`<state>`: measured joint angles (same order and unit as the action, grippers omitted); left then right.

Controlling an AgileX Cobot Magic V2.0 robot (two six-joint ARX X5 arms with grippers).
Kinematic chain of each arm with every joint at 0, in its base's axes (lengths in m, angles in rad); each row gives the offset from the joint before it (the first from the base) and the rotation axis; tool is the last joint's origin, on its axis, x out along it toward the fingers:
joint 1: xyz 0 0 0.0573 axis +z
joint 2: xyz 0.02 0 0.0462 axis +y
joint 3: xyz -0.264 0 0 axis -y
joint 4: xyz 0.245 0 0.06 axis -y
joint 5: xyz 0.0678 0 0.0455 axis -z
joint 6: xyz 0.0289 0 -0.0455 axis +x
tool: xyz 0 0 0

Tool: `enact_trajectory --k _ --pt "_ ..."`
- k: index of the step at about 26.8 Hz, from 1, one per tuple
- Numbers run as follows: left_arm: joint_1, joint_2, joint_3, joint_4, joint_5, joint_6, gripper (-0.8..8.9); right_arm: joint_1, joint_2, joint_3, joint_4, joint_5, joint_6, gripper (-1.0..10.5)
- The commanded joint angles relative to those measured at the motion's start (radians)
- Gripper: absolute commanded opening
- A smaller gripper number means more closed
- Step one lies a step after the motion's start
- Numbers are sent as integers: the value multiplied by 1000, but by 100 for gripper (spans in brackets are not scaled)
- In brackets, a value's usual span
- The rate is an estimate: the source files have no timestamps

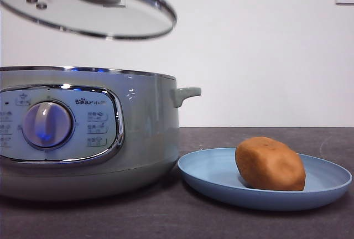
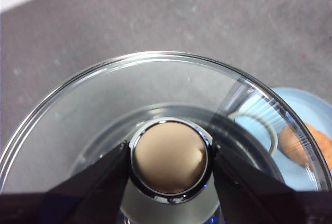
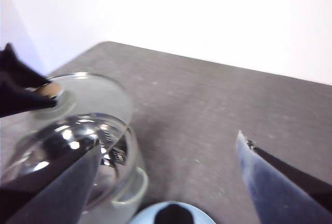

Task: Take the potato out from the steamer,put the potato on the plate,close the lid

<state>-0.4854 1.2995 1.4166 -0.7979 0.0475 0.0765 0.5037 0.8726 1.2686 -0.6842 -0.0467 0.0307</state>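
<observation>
**Lid held above the steamer, potato already plated**

The potato (image 1: 270,163) is seen lying on the light-blue plate (image 1: 204,175), which is set on the dark table (image 1: 166,217) just beside the steamer (image 1: 149,134), on the side of its handle. The steamer is uncovered. The glass lid (image 1: 83,12) is held in the air above the steamer's chrome rim, tilted slightly and clear of it, so the closing step is judged to be under way but not done.

In the left wrist view the lid's knob (image 2: 169,161) is clamped between the two jaws of the left gripper (image 2: 169,164); the knob is gripped so that the lid hangs roughly level beneath it and can be lowered squarely onto the rim. Through the glass, the plate and potato are glimpsed beside the steamer.

The right gripper (image 3: 166,182) is held with its jaws spread wide and nothing between them, above the plate and apart from the steamer, presumably kept out of the lid's path.
</observation>
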Motion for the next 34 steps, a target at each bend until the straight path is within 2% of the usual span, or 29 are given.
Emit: enact_trajectory --k 1,14,19,28,29,30,34 --pt "-7 -11 -34 60 6 -26 -8 0 2 -1 -14 26 5 438" --pt "-33 -11 -230 141 3 -52 -9 0 4 -1 -44 28 6 438" --pt "-33 -11 -297 153 -33 -55 -8 0 4 -1 -55 27 6 438" --pt "-33 -11 -317 139 -45 -65 2 0 4 -1 -55 27 6 438" --pt "-33 -11 -317 143 -45 -75 21 0 4 -1 -55 27 6 438" --pt "-33 -12 -316 150 -45 -77 80 0 4 -1 -55 27 6 438" --pt "-32 -22 -316 179 -45 -85 365 0 4 -1 -56 27 6 438"
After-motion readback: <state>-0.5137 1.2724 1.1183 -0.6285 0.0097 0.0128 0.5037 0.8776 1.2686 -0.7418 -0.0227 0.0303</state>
